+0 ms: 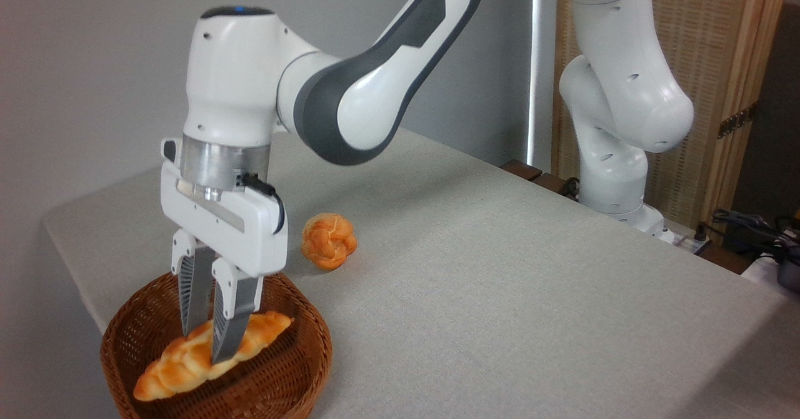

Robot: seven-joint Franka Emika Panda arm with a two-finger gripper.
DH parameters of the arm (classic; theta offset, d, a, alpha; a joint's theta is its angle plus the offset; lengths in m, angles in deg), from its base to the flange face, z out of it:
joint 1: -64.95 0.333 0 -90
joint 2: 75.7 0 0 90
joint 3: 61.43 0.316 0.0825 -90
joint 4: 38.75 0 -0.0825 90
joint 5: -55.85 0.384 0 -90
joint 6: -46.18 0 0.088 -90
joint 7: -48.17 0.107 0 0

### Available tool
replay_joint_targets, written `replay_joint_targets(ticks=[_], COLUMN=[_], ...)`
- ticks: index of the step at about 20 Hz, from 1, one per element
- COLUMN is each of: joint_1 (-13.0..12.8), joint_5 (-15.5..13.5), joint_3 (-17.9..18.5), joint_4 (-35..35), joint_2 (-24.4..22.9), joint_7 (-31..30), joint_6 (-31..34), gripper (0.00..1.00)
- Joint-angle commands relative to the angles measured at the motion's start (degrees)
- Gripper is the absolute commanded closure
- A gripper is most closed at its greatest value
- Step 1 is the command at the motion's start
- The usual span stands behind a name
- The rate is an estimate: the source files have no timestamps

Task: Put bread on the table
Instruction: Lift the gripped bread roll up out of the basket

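where the claw (203,347) pinches it, the bread (187,359) is golden, braided.

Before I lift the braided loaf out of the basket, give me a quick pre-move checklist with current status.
1. End effector astride the bread: ok, one finger on each side near its middle.
2. Firm grip: cannot tell; the fingers sit close against the loaf, but contact pressure does not show.
3. Loaf lifted: not ok, it lies in the basket.
4. Lift path: ok, nothing above the basket but the arm itself.
5. Drop zone on the table: ok, wide bare cloth to the right of the basket.
6. Small bun: ok, it sits on the cloth behind the basket, apart from it.
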Motion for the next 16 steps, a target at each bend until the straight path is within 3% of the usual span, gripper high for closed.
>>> replay_joint_targets(ticks=[1, 7, 11, 14, 16], joint_1=[-0.5, -0.8, -0.9, -0.9, -0.9], joint_5=[-0.3, -0.3, -0.4, -3.5, -3.6], joint_3=[-1.0, -2.6, -3.6, -3.6, -3.6], joint_4=[0.9, 4.1, 6.9, 8.2, 10.0], joint_2=[-4.1, -10.5, -15.7, -18.8, -20.8], joint_7=[0.1, 0.1, 0.0, -0.2, -0.5], joint_6=[4.8, 12.8, 22.1, 27.8, 29.7], gripper=[0.41, 0.4, 0.4, 0.4, 0.4])
